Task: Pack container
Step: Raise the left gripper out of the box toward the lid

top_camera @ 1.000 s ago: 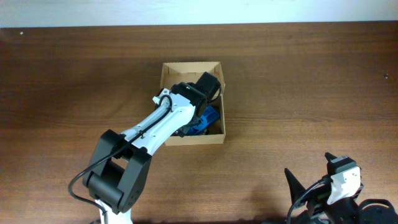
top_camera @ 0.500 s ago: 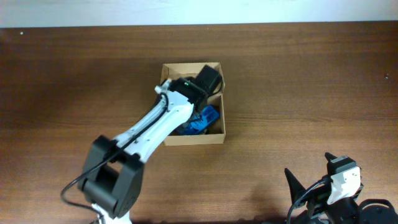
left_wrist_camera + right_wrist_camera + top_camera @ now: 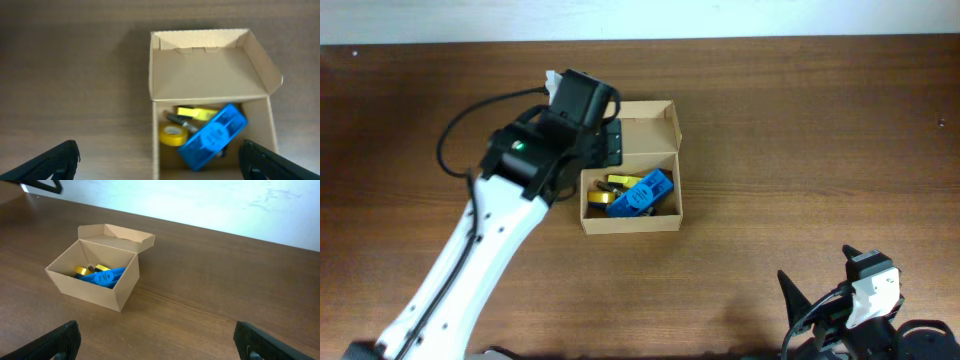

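While the left jaws point(image 3: 610, 143) are hanging spread wide and gripping nothing, they are hovering over the left rim of the container point(image 3: 630, 224), which is sitting mid-way across the wooden surface point(image 3: 820, 150). They are close to the seam where the flap lid point(image 3: 205, 70) is hinging off the far wall. That lid is standing open and leaning away from the robot, its hinge line running left to right across the left wrist view. Closing it is therefore probably calling for a push from the far side toward the near one. Inside the box, a yellow tape roll point(image 3: 172, 135), a black marker point(image 3: 182, 121) and a blue plastic piece point(image 3: 212, 137) are appearing to lie below the rim, so they are likely not blocking the lid. The right jaws point(image 3: 159, 342), likewise parted and empty, are resting well apart at the near right, leaving the left arm the nearer one.
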Tool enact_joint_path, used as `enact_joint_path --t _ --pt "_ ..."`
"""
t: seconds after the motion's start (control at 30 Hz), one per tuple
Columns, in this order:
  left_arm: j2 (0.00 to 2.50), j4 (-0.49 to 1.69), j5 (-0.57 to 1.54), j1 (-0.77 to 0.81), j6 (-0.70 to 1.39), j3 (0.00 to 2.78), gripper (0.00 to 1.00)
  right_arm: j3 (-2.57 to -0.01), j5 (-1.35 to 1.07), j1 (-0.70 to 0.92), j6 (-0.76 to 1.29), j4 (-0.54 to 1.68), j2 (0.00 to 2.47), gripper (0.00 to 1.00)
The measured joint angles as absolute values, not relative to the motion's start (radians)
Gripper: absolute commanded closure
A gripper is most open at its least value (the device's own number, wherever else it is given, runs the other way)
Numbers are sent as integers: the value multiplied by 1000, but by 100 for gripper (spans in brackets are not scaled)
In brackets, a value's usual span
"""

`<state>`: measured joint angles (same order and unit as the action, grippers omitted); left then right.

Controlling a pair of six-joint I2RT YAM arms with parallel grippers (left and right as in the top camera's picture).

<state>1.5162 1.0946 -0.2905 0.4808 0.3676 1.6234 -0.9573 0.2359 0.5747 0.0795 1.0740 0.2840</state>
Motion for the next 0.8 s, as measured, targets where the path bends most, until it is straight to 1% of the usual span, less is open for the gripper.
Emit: enact_joint_path --t 0.13,0.23,0.37,0.8 --pt "1432 1096 -300 480 187 1623 0 -957 236 575 79 1074 284 1" --pt "1397 1097 -304 480 149 1623 0 -957 236 575 80 1074 284 1" --pt "1380 1141 -304 480 123 1624 0 -957 236 575 79 1074 284 1" --pt "1380 1189 -299 480 112 1624 0 -957 208 575 79 1074 284 1"
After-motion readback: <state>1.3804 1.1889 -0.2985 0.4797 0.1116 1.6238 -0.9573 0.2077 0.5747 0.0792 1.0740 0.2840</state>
